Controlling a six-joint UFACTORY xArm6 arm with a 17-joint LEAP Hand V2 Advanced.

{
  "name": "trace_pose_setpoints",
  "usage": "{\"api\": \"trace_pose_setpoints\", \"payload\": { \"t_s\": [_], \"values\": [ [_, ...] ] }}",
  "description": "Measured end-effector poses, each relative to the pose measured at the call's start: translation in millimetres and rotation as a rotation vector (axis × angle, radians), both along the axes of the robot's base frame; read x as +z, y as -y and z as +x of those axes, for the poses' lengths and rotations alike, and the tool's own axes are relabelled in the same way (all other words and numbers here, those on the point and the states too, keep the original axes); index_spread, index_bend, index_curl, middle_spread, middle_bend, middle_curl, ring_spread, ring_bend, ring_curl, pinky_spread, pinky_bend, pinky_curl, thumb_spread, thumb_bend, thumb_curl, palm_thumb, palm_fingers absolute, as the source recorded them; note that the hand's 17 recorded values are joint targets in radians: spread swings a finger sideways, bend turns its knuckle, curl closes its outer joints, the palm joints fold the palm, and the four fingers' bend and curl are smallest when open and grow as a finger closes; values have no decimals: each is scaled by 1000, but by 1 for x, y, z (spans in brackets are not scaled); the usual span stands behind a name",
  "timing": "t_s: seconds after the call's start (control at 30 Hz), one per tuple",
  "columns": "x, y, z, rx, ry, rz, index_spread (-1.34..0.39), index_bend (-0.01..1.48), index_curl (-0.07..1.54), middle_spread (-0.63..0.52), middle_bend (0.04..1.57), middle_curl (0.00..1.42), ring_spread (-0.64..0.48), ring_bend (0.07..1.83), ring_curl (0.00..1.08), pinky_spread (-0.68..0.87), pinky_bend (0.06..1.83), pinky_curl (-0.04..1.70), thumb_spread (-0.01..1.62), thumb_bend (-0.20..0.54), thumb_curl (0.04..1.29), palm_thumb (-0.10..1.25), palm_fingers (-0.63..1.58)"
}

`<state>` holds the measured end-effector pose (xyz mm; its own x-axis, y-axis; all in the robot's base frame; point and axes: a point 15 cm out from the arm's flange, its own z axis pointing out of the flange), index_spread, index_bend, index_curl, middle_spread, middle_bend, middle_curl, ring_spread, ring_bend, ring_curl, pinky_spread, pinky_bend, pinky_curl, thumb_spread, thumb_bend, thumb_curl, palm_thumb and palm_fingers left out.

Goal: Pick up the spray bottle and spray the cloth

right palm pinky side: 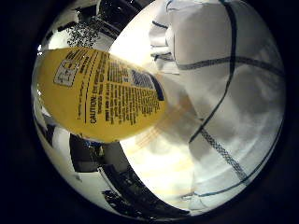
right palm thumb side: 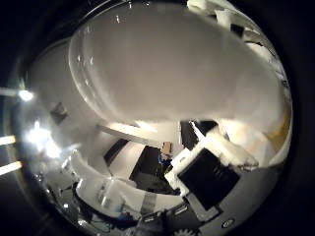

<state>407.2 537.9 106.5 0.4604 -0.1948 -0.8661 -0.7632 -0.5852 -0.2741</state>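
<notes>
A: Where do we locate the spray bottle (right palm pinky side: 100,93)?

B: Close against the palm, raised over the tabletop (right palm pinky side: 159,163). Its long axis slants across the little-finger view toward the cloth (right palm pinky side: 229,93). Its rounded yellow label is glossy.

A: Cloth material?

B: White woven fabric, dark grid lines, rumpled.

A: Hand (right palm thumb side: 206,172) state?

B: We see white and black parts beside the bottle's pale body; whether they clamp it, we cannot tell.

White-and-black blocky hand (right palm thumb side: 209,169), geared base
</notes>
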Motion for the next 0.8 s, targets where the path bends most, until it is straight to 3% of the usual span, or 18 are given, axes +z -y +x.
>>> {"api": "trace_pose_setpoints", "payload": {
  "t_s": [0.13,0.27,0.53,0.8],
  "values": [
    [3,3,4,-7,3,2,-446,340,464,-12,452,338,-25,747,293,173,638,583,985,-28,531,763,126],
    [4,7,8,-7,9,-1,-431,279,422,8,371,322,18,645,258,290,544,498,991,-26,509,756,126],
    [4,22,16,3,19,-22,-394,188,386,16,268,319,90,468,220,386,397,379,1005,-24,482,749,164],
    [60,47,37,27,129,-34,-352,176,354,39,200,325,146,358,215,424,341,331,1032,-21,468,748,183]
  ]
}}
